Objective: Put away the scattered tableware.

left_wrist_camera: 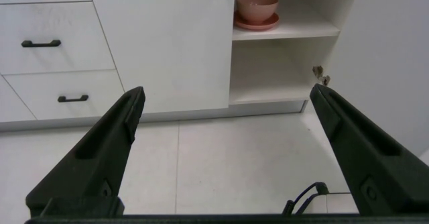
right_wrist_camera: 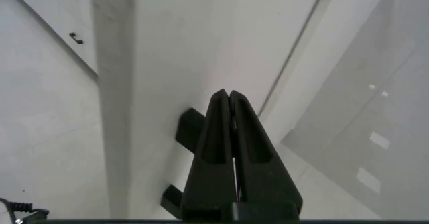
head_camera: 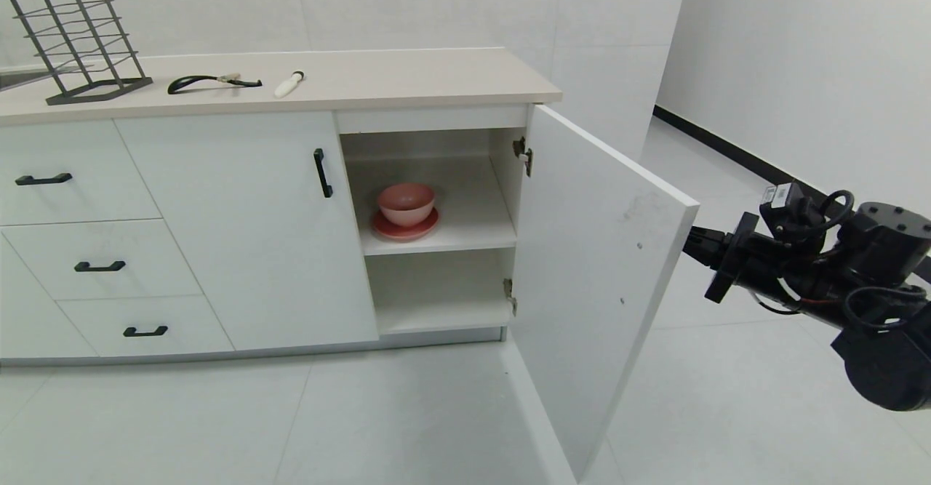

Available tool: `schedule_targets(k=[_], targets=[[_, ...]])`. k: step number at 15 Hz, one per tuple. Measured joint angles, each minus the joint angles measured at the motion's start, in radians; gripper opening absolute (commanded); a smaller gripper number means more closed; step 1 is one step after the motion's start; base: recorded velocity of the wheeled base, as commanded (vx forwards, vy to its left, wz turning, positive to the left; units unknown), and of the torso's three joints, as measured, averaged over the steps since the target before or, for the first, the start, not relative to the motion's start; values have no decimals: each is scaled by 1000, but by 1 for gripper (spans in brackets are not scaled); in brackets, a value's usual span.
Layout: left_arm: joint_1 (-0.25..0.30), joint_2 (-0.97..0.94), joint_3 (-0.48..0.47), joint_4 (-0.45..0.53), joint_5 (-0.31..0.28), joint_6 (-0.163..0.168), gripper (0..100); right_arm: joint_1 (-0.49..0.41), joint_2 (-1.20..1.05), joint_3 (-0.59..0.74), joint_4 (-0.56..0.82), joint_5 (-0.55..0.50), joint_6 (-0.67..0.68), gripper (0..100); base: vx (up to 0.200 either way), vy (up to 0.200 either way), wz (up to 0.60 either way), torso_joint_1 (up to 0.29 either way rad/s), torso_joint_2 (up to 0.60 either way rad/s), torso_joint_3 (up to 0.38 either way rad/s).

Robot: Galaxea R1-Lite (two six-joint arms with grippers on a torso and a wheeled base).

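Pink bowl (head_camera: 406, 203) on red plate (head_camera: 405, 230) stands on the cabinet's upper shelf (head_camera: 473, 232), well apart from the right gripper (right_wrist_camera: 230, 93), fingers closed beside the open door (head_camera: 582, 252), and the wide-open left gripper (left_wrist_camera: 226, 90).

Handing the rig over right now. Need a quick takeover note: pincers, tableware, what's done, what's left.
Left pincer: open, empty.
Right pincer: shut, at the handle on the outside of the open cabinet door.
Done: pink bowl sits on pink plate on the upper shelf.
Left: black-handled utensil and white utensil lie on the countertop; next, close the door.
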Motion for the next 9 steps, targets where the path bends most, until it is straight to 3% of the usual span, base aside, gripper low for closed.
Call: schedule_targets(k=[9], targets=[[0, 0, 0, 0, 0, -1, 100, 176, -89, 86, 8, -30, -1, 0, 0, 0, 0, 0, 0, 0]])
